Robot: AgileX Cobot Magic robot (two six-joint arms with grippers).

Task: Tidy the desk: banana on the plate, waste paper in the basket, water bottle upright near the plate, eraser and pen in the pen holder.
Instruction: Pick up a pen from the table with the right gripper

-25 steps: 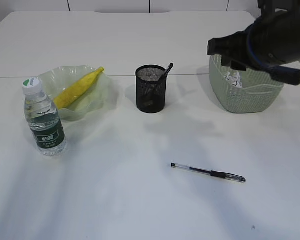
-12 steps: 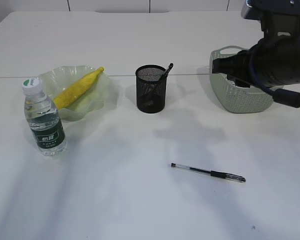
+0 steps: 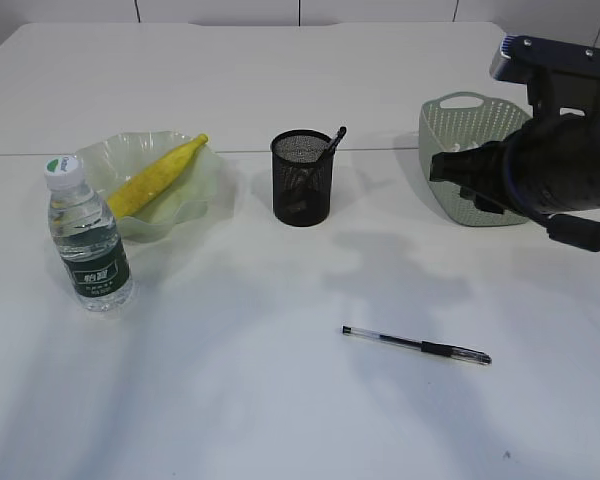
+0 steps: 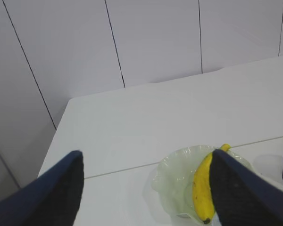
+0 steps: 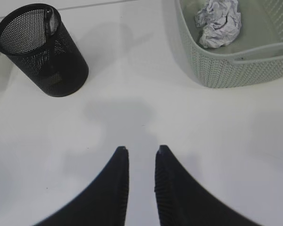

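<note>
The banana (image 3: 155,178) lies in the pale-green plate (image 3: 123,148) at the left, and the water bottle (image 3: 88,240) stands upright just in front of it. One dark pen (image 3: 335,138) sticks out of the black mesh pen holder (image 3: 302,180); another pen (image 3: 417,345) lies flat on the desk (image 3: 230,380). A faint pale patch shows low in the holder; I cannot tell if it is the eraser. Crumpled waste paper (image 5: 219,21) sits in the basket (image 3: 460,130). My right gripper (image 5: 140,149) hovers over bare desk, open by a narrow gap, empty. My left gripper (image 4: 146,155) is wide open, high up and well short of the plate (image 4: 179,188).
A seam line crosses the desk behind the plate and holder. A white panelled wall (image 4: 155,42) rises behind the desk's far edge. My right arm's black body (image 3: 560,170) hangs in front of the basket's right half.
My right arm has drawn back from over the basket, towards the near right and lower, uncovering the basket's left side. Its jaws stay as they were. Nothing on the desk moved.
</note>
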